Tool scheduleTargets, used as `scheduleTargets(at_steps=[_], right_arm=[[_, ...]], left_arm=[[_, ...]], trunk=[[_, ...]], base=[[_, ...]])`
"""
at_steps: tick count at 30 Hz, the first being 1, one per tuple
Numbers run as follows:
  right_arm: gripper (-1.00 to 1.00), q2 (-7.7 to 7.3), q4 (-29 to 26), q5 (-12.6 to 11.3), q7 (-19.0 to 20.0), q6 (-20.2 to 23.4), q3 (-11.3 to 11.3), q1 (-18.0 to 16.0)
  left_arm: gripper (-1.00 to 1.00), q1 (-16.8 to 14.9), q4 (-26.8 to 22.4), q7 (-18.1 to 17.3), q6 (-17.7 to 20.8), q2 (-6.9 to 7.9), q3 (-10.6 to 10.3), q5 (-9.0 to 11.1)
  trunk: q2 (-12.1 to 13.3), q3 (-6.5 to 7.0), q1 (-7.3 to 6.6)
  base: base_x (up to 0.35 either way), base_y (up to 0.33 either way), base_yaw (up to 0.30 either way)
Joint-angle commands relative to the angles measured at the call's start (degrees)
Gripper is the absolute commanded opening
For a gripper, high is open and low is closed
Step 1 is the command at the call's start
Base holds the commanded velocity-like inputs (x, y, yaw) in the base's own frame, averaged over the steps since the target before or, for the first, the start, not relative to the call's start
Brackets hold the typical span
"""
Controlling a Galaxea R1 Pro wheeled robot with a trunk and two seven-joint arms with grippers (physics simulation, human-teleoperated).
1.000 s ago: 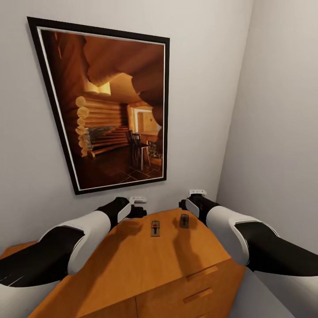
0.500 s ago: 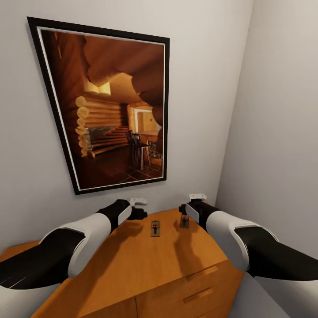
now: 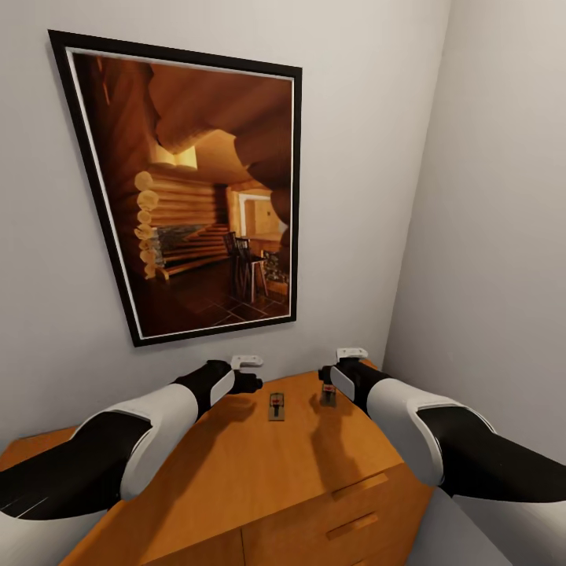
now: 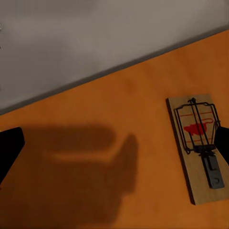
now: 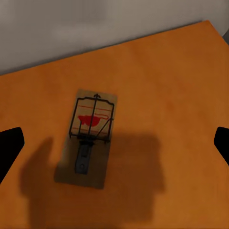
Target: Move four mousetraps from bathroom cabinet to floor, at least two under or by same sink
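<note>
Two mousetraps lie flat on top of the orange-brown cabinet (image 3: 236, 464), near its back edge. One mousetrap (image 3: 277, 406) (image 4: 198, 145) sits just to the right of my left gripper (image 3: 250, 384) (image 4: 114, 148), which hovers open above the wood. The other mousetrap (image 3: 328, 395) (image 5: 90, 138) lies right under my right gripper (image 3: 324, 376) (image 5: 114, 145), also open, its dark fingertips (image 5: 222, 143) wide apart and above the trap. Each trap has a wire spring and a red mark. The sink and the tiled floor are out of view.
A large black-framed picture (image 3: 204, 189) of a log cabin hangs on the grey wall behind the cabinet. The side wall (image 3: 503, 236) closes in at the right. Drawer fronts with slim handles (image 3: 359, 486) face me below.
Both grippers have sunk a little toward the cabinet top. The traps have not moved.
</note>
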Motion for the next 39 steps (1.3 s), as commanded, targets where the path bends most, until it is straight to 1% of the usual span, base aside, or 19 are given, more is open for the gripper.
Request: scheduleTargets(at_steps=[1,22,39], right_arm=[[1.0,0.02,0.1,-0.5,-0.2,0.0,0.1,-0.1],[1.0,0.02,0.1,-0.2,-0.2,-0.4,0.2,0.0],[1.0,0.02,0.0,0.2,-0.2,-0.4,0.2,0.0]], left_arm=[[1.0,0.0,-0.1,0.0,0.2,0.0,-0.5,0.5],[1.0,0.0,0.0,-0.3,-0.5,0.22,-0.5,0.3],[1.0,0.0,-0.6,0.0,-0.5,0.05,-0.6,0.1]], trunk=[[-0.1,-0.11,0.02],[-0.1,-0.11,0.02],[-0.1,-0.11,0.02]], base=[[0.0,0.0,0.0],[0.0,0.0,0.0],[0.0,0.0,0.0]])
